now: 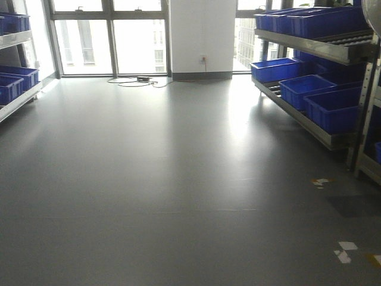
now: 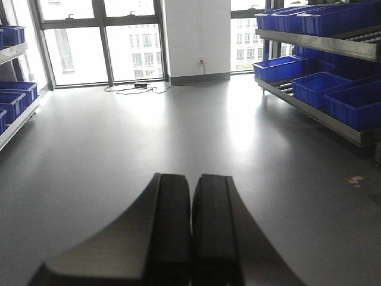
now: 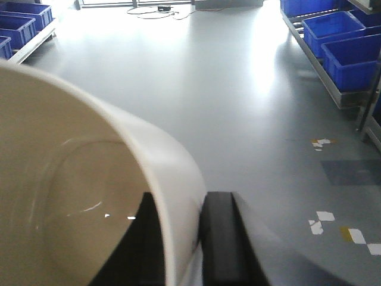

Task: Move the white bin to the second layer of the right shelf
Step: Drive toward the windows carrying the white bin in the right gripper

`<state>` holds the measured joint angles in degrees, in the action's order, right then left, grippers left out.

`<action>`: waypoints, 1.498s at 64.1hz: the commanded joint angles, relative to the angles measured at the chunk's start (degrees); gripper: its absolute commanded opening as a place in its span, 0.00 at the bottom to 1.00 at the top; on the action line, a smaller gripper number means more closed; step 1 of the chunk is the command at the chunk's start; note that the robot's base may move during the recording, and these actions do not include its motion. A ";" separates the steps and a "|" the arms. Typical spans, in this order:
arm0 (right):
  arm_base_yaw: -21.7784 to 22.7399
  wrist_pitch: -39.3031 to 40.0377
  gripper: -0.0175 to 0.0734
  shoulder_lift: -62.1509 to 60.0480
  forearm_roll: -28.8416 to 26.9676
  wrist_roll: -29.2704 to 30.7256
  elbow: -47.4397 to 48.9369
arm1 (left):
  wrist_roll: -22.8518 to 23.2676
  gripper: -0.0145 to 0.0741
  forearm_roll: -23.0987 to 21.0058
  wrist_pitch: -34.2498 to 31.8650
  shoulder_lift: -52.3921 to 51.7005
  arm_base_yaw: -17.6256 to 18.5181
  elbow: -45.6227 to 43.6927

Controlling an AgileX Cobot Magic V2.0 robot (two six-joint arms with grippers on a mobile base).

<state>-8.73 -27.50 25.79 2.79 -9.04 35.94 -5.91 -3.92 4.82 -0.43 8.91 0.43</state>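
The right gripper pinches the wall of the white bin, one finger inside and one outside, so the tub hangs by its rim at lower left. The left gripper is pressed together and empty. Bare grey floor lies open towards the right shelf at upper right, where the roller level, probably the second layer, already holds blue crates
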 commanded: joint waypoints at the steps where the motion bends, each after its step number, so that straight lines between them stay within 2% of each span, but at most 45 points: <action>1: 0.29 6.17 0.25 0.22 0.10 -0.05 1.66 | 0.20 0.26 -0.31 -4.82 -0.80 0.21 2.11; 96: 0.29 6.12 0.25 0.28 0.10 -0.05 1.66 | 0.20 0.26 -0.31 -4.82 -0.80 0.21 2.11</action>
<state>-8.73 -27.50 25.79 2.79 -9.04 35.94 -5.91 -3.92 4.82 -0.43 8.91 0.43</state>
